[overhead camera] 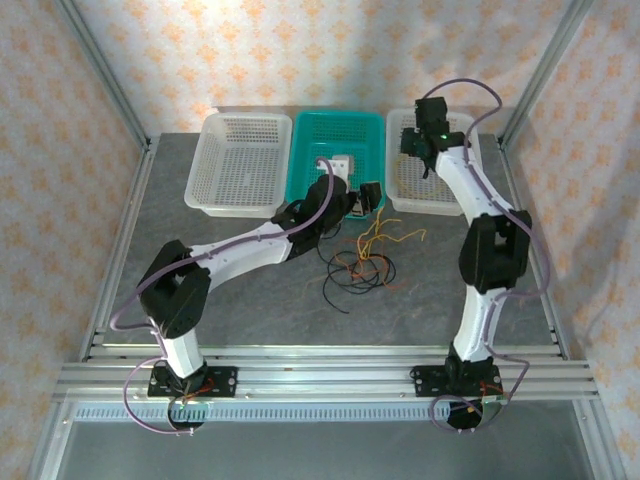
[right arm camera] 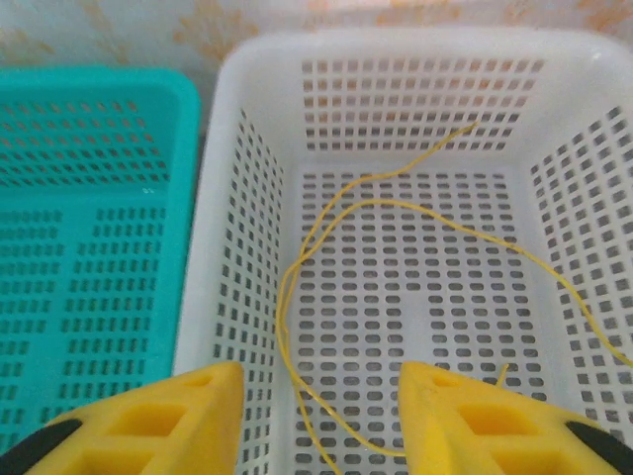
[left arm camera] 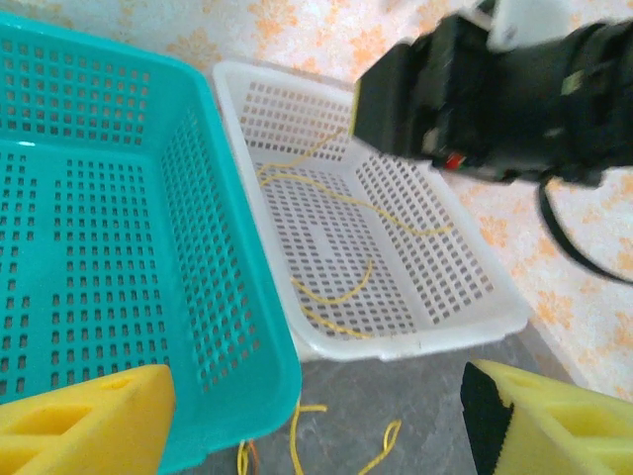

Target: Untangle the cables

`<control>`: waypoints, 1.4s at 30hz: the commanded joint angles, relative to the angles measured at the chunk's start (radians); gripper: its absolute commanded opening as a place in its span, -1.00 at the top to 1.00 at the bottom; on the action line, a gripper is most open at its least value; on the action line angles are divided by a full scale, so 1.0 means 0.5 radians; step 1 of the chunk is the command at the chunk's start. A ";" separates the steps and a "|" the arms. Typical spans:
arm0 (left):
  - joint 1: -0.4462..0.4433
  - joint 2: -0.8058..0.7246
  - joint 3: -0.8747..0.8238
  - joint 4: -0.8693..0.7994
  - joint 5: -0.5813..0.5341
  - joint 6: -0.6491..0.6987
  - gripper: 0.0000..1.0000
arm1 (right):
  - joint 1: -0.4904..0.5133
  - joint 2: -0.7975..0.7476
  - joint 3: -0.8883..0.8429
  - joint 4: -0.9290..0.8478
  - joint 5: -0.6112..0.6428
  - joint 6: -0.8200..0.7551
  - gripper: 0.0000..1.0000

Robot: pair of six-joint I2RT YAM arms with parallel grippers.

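Okay, at the far left of the worktop [overhead camera: 250,290] you have the left white basket [overhead camera: 240,165], and nothing shows inside it from overhead. Your left arm [overhead camera: 250,245] reaches diagonally across to the near right corner of the teal basket [overhead camera: 335,135]. There the left pincer [overhead camera: 370,195] hangs with its yellow pads well apart and nothing between them; its wrist view [left arm camera: 316,396] looks past the teal wall toward the next basket. Just in front of that pincer, on the bare worktop, sits the tangle. The black cable [overhead camera: 330,285] loops out toward you on the near left side, the orange-brown cable [overhead camera: 360,262] is knotted through the middle, and yellow strands [overhead camera: 395,237] fan off to the right. You cannot tell from overhead where one crosses another. Further right, the right white basket [overhead camera: 405,185] holds a yellow cable [right arm camera: 396,203], lying in loose curves across its perforated floor [left arm camera: 341,195]. Whether it joins the yellow strands outside is not clear. Your right arm [overhead camera: 490,240] stretches up over that basket. The right pincer [right arm camera: 321,396] hangs above the floor with its pads parted and gripping nothing, and the cable lies below them.
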 commanded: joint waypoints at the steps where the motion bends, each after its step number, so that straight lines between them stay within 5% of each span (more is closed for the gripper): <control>1: -0.046 -0.096 -0.092 0.027 -0.047 0.085 -0.55 | 0.005 -0.269 -0.240 0.241 0.022 0.140 0.11; 11: -0.182 -0.219 -0.372 0.200 0.108 0.124 -0.59 | -0.004 -1.002 -0.874 0.366 0.204 0.275 0.12; 18: -0.201 -0.254 -0.531 0.195 0.201 0.017 -0.58 | 0.034 -1.278 -1.101 0.140 -0.046 0.330 0.17; 32: -0.194 -0.704 -1.256 0.415 0.133 -0.342 -0.57 | 0.720 -1.375 -1.626 0.128 0.123 1.043 0.21; 42: -0.037 -0.806 -1.535 0.821 0.389 -0.605 -0.54 | 0.770 -1.248 -1.802 0.450 0.051 1.419 0.08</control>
